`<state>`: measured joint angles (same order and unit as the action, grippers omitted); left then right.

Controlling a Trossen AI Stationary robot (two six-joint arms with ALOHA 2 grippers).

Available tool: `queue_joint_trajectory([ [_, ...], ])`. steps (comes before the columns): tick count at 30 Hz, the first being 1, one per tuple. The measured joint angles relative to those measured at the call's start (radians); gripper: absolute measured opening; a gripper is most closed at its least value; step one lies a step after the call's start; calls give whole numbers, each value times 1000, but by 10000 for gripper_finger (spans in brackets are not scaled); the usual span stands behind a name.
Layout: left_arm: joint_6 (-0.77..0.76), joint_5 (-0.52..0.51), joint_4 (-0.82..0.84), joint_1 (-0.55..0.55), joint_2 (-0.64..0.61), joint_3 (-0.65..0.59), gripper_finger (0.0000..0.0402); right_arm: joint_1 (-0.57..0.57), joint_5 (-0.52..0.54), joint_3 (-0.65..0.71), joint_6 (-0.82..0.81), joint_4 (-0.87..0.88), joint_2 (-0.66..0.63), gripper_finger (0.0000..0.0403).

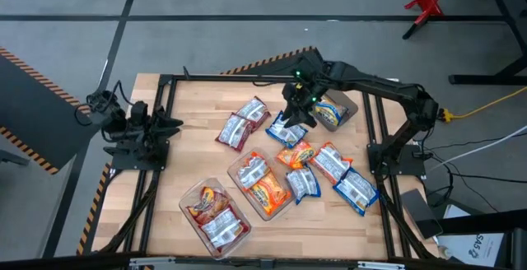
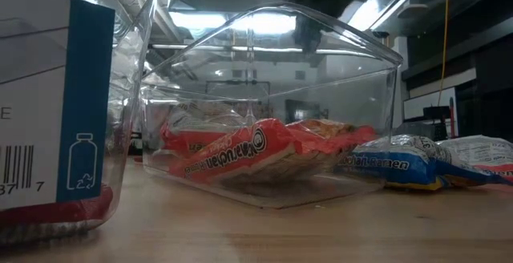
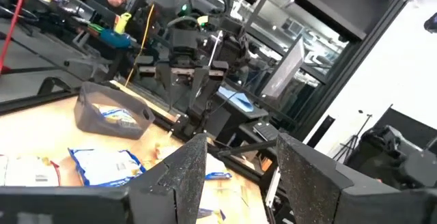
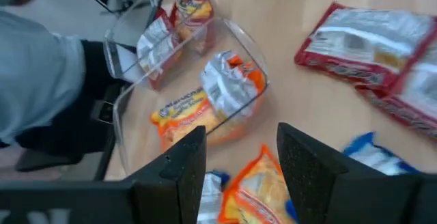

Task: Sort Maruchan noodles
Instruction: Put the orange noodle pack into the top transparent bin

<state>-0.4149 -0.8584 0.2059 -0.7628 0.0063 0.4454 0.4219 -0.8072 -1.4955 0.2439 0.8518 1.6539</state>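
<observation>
Wooden table top (image 1: 189, 159) inside a black frame, with crinkly plastic Maruchan noodle packets spread over its middle and right part. Tubs: three counted. Two clear rectangular plastic tubs sit toward the front, the left clear tub (image 1: 216, 214) holding red-and-yellow packets, exact number unclear, and the middle clear tub (image 1: 259, 184) holding two orange packets (image 4: 205, 101). One dark grey tub (image 1: 331, 110) at the far right holds a blue-and-yellow packet. Loose packets on the wood: two red and white packets (image 1: 243, 123) lying side by side left of centre; a blue packet (image 1: 287, 131) near the middle; an orange packet (image 1: 295, 154) just below it; another blue packet (image 1: 302, 184) beside the middle clear tub; a red-orange packet (image 1: 332, 162) and a blue and white packet (image 1: 357, 191) toward the right edge. Right gripper (image 1: 296, 115) hangs over the table centre, high above the upper blue packet, between the red pair and the grey tub; its two dark fingers (image 4: 179, 166) stand parted with nothing between them, the orange packet and the middle clear tub showing beyond the gap. Left gripper (image 1: 170, 125) waits at the left table edge, well apart from all packets, fingers (image 3: 183, 173) spread and empty.
</observation>
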Motion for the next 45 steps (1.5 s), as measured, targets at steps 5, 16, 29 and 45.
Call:
queue_joint_trajectory([
  [5,4,-29,0,1,0,0,172,-42,-14,76,-12,-185,0,166],
  [16,13,-178,-5,1,0,0,172,-147,160,278,-20,-949,0,166],
  [29,53,-352,-14,1,0,-1,172,-155,325,298,-9,-1035,0,166],
  [45,83,-362,-67,1,0,-1,172,-160,369,297,-18,-1137,-34,166],
])
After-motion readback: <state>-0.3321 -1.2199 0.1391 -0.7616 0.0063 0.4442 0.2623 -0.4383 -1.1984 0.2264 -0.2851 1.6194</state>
